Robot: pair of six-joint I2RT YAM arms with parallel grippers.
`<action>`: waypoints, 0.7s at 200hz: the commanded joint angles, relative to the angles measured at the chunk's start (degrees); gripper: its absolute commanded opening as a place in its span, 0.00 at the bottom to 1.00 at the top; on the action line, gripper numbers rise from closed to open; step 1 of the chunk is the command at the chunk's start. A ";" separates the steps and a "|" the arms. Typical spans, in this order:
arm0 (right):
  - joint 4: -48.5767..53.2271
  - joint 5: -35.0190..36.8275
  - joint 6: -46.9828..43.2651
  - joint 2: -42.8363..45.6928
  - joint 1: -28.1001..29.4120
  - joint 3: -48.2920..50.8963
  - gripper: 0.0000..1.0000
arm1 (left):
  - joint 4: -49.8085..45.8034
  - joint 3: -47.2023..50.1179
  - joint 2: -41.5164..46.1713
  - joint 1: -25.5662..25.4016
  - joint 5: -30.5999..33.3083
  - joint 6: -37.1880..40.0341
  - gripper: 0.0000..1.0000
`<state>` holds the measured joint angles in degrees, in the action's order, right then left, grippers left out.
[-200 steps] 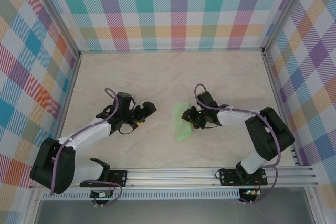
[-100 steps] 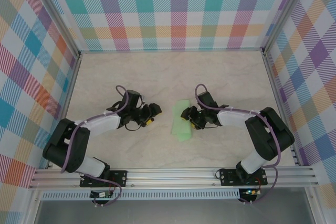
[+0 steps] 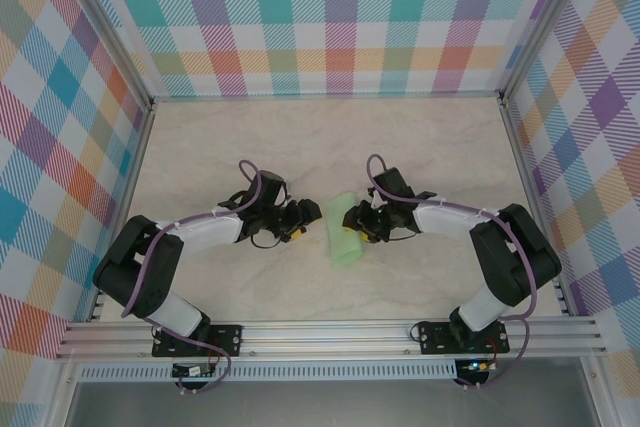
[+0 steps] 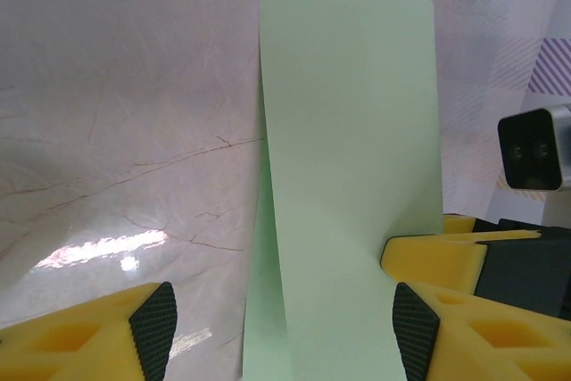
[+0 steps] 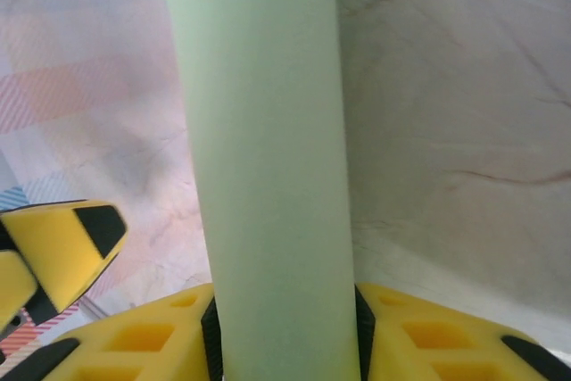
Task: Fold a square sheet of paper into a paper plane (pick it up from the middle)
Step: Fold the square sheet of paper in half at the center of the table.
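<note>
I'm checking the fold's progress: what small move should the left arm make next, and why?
Probably move the left gripper to the square sheet of paper. Its open fingers are still short of the doubled-over sheet, while the right gripper closes on the opposite side, so a second grip would steady it for creasing.

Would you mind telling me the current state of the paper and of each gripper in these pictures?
square sheet of paper, doubled over into a narrow strip, not yet a dart shape, between the right gripper's fingers.
left gripper, open, its fingers left of the strip.
right gripper, closing on the square sheet of paper.
</note>
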<state>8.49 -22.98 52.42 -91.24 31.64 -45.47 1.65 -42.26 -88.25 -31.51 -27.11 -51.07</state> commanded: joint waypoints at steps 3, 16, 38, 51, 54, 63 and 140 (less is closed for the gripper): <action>-2.38 -2.30 1.20 -1.02 -0.27 -0.10 0.39 | 0.20 -0.02 1.34 -0.66 1.10 -0.77 0.68; -5.53 -1.40 5.29 -0.89 -0.13 1.74 0.38 | 0.56 0.27 1.50 -0.66 1.19 -1.17 0.69; -11.61 -1.45 9.55 -0.08 0.33 3.85 0.36 | -0.34 0.17 1.58 -0.66 1.36 -0.84 0.69; -10.72 -0.41 9.76 0.79 0.77 2.83 0.35 | -0.74 0.41 2.62 -0.66 2.20 -0.71 0.69; -10.35 -0.02 9.60 1.08 0.86 2.61 0.35 | -0.95 0.53 2.91 -0.66 2.58 -0.78 0.69; -9.16 1.28 9.27 2.08 1.14 1.80 0.35 | -1.78 0.50 3.95 -0.66 3.74 -0.74 0.70; -13.20 9.00 14.80 2.15 4.94 -2.48 0.35 | -9.10 2.54 14.51 0.63 10.02 2.10 0.74</action>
<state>-0.34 -17.08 64.01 -88.66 34.79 -45.28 -3.16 -40.91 -77.62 -31.48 -19.81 -51.09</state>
